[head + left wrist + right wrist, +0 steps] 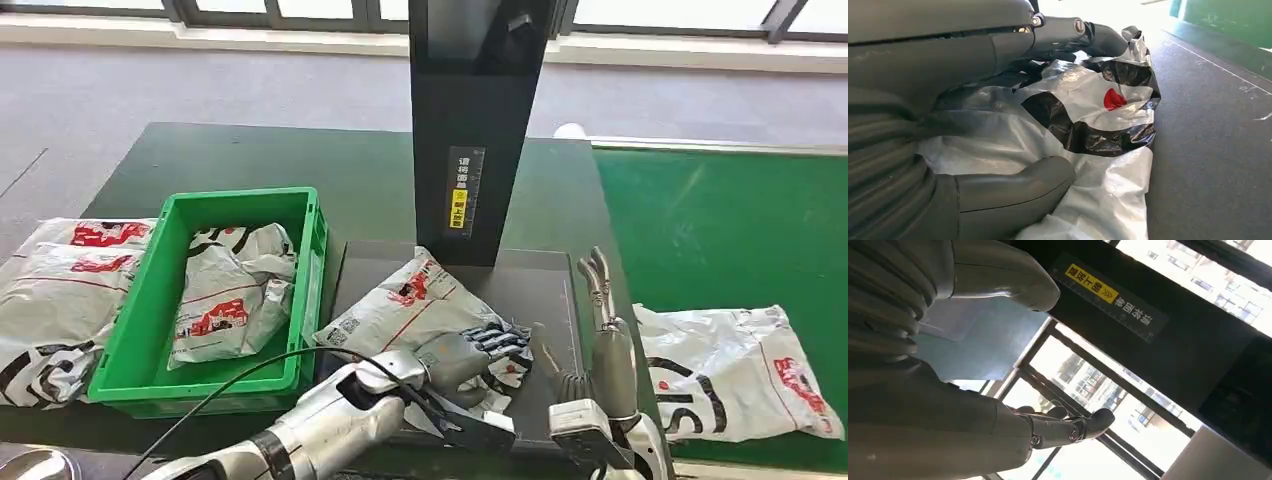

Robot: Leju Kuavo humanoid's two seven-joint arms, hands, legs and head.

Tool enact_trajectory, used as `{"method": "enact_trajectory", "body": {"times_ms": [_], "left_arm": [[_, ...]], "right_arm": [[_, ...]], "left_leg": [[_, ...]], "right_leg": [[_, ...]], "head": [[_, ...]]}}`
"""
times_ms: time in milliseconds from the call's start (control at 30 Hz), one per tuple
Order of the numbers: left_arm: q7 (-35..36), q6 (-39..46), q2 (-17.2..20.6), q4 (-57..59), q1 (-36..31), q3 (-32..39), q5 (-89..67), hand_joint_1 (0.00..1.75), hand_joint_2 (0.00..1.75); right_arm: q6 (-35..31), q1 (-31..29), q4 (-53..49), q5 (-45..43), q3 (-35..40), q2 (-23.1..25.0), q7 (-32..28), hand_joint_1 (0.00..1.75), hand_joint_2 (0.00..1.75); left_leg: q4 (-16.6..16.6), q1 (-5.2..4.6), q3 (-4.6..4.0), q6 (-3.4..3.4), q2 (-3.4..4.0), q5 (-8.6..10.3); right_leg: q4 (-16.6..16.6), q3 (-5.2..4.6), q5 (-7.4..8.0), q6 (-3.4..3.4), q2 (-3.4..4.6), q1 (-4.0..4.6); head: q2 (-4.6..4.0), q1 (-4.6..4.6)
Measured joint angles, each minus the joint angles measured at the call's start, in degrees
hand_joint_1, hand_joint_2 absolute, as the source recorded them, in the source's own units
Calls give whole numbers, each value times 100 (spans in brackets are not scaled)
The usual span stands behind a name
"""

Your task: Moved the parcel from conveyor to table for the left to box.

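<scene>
Left hand [470, 352] open over parcel [415, 300], thumb beneath edge. I judge parcel light, soft, slippery: grip bunched film. Right hand [600, 330] empty, fingers extended.

A dark green table [250, 165] is being occupied by a green crate [135, 345], a dark flat platform [520, 290] bearing a parcel [420, 305], and stacked parcels [55, 290] at its left edge. A further parcel [735, 370] is being carried by the green conveyor [720, 220].
</scene>
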Motion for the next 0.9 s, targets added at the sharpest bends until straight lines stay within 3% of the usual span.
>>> {"method": "enact_trajectory", "body": {"times_ms": [33,67,100,900], "left_arm": [[0,0,-7,17,-7,0,0,0,175],[2,0,-11,35,-14,0,2,54,175],[2,0,-13,50,-21,0,2,175,175],[-7,881,415,-1467,605,205,98,175,175]], "right_arm": [[2,0,0,0,0,2,0,0,175],[0,0,0,0,0,4,0,0,175],[0,0,0,0,0,7,0,0,175],[-24,316,-212,-111,-13,7,-103,0,175]], "left_leg": [[0,0,1,1,0,1],[0,0,3,1,0,2],[0,0,4,2,0,3],[-1,0,-23,2,3,7]], "right_leg": [[0,0,1,1,0,0],[0,2,3,3,-1,0],[0,3,3,3,-1,0],[1,-21,9,-3,3,0]], "head": [[2,0],[2,0],[2,2],[2,2]]}}
